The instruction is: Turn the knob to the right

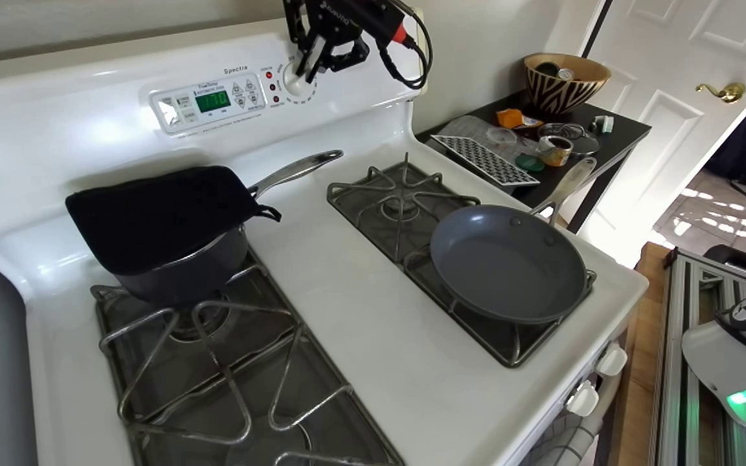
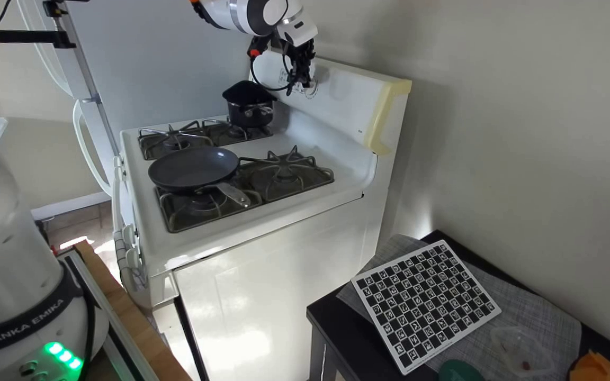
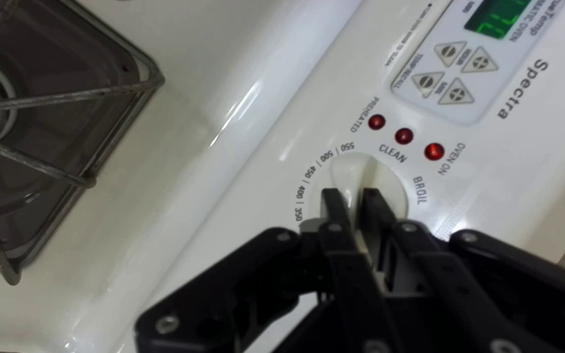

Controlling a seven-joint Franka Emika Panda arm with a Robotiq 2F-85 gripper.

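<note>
The white oven knob (image 3: pixel 390 179) is on the stove's back panel, in the middle of the wrist view. It has a raised ridge, and a ring of numbers and words is printed around it. My gripper (image 3: pixel 352 198) has its two black fingers on either side of the ridge, close against it, with a narrow gap between the fingertips. The gripper hides the lower part of the knob. The knob also shows in both exterior views (image 1: pixel 293 80) (image 2: pixel 313 88), partly covered by the gripper (image 1: pixel 310 68) (image 2: pixel 299 79).
Beside the knob are red indicator lights (image 3: pixel 404 136) and a green display (image 1: pixel 212 101). Below the panel, a dark pot (image 1: pixel 185 265) with a black cloth-like cover (image 1: pixel 159 213) and a grey frying pan (image 1: pixel 509 265) sit on the burners. A cable (image 1: pixel 412 83) hangs by the gripper.
</note>
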